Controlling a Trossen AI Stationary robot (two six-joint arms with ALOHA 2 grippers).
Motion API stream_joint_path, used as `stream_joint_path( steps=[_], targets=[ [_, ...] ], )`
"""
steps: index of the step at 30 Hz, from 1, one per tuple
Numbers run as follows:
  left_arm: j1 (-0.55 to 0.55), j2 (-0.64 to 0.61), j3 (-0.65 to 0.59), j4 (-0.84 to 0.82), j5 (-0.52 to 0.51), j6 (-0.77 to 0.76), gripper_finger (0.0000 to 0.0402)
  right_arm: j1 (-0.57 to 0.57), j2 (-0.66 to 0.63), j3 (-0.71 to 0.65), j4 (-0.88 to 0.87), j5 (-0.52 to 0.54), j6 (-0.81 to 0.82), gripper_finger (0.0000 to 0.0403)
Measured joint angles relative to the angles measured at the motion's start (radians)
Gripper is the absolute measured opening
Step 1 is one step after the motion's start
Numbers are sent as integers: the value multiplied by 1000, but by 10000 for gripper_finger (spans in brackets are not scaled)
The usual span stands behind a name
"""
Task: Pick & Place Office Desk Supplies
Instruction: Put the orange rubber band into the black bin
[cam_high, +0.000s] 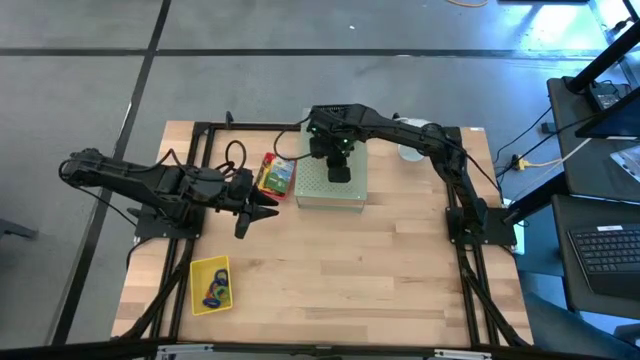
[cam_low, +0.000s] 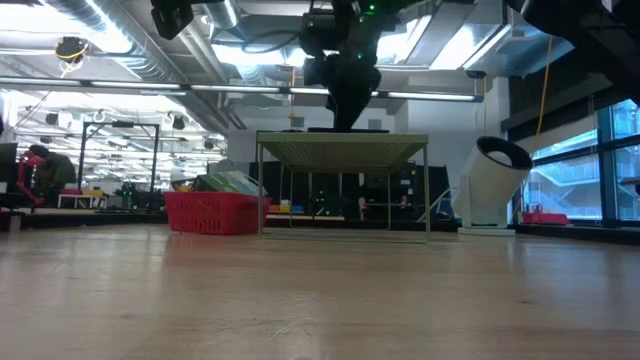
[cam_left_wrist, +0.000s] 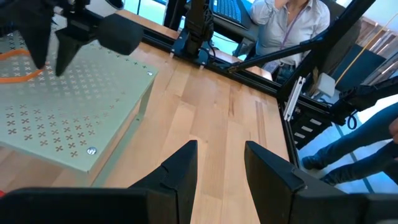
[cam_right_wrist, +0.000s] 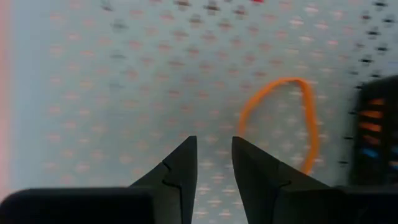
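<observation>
right gripper (cam_right_wrist: 214, 163): fingers apart, empty | orange rubber-band loop (cam_right_wrist: 309, 118): beside, on perforated box (cam_right_wrist: 124, 81)

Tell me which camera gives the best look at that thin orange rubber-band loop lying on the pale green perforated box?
The right wrist view: the thin orange rubber-band loop is in view right of centre, lying flat on the pale green perforated box just ahead of the right hand. The left wrist view catches only an orange strand at its edge. The high and low views don't show it.

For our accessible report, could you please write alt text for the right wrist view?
The right gripper, fingers slightly apart and empty, hovers over the pale green perforated box, beside an orange rubber band lying on it.
</observation>
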Motion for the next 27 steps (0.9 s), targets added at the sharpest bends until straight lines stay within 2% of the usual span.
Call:
stream_joint_path(
  steps=[4, 19, 27],
  targets=[
    [0, 0, 0, 0, 0, 0, 127, -2, 0, -11, 19, 48, -22, 101],
    [0, 0, 0, 0, 0, -2, 127, -41, -1, -12, 67, 36, -31, 101],
    [0, 0, 0, 1, 2, -10, 127, -48, 0, -65, 91, 22, -26, 101]
  ],
)
